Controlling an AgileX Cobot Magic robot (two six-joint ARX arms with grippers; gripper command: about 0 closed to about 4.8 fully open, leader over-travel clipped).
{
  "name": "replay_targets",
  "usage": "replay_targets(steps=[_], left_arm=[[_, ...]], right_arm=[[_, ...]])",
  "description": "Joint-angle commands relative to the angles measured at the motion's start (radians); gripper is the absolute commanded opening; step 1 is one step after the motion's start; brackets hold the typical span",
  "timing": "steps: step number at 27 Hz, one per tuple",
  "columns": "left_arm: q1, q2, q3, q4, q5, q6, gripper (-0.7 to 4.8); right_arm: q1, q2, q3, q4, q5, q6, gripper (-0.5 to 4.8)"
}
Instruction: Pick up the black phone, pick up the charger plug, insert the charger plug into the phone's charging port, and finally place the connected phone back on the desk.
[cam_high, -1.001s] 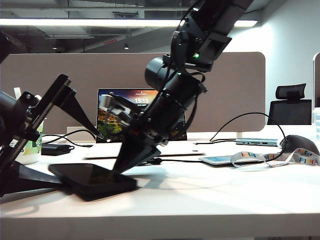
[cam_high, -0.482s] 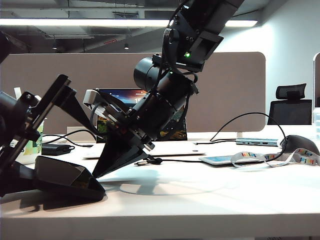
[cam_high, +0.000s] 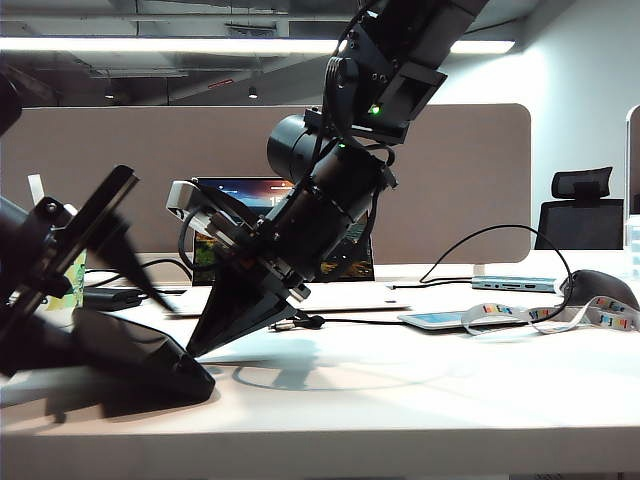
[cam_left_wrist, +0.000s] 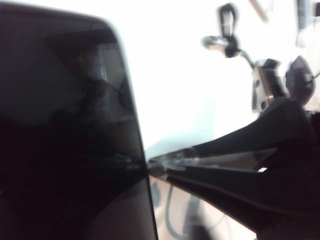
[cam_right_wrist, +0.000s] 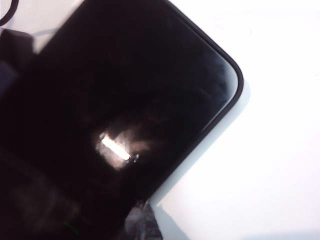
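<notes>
A: Where's the black phone (cam_high: 140, 355)?

B: Far left, near the tabletop's (cam_high: 420, 400) front edge, tilted, 1 end raised. The left claw (cam_high: 95, 290) is around it; I cannot tell whether it grips.

A: And the right claw (cam_high: 200, 345)?

B: Pinched together, its tip at the phone's long edge; the charger plug (cam_high: 290, 323) sits behind it.

A: Free space?

B: The front right is bare. I count 2 phones, 1 laptop (cam_high: 285, 230).
</notes>
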Motion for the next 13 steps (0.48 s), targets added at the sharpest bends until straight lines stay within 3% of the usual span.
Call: replay_targets(steps=[1,3,5,13], left_arm=[[0.002,-0.001,0.000,0.001,0.001,0.001,0.66],[0.002,-0.001,0.000,0.001,0.002,0.003,0.46],[0.002,-0.001,0.000,0.001,-0.002,0.003,-0.06],[0.002,-0.001,0.000,0.012,-0.009,0.008,-0.06]], right_arm=[[-0.003,-0.005,0.002,0.009,-0.001,-0.002,-0.05],[-0.003,-0.005,0.002,0.009,-0.001,-0.002,-0.05],[-0.003,-0.005,0.002,0.009,-0.002,-0.002,-0.05],[-0.010,-0.009,0.002,0.009,0.000,-0.001,-0.05]])
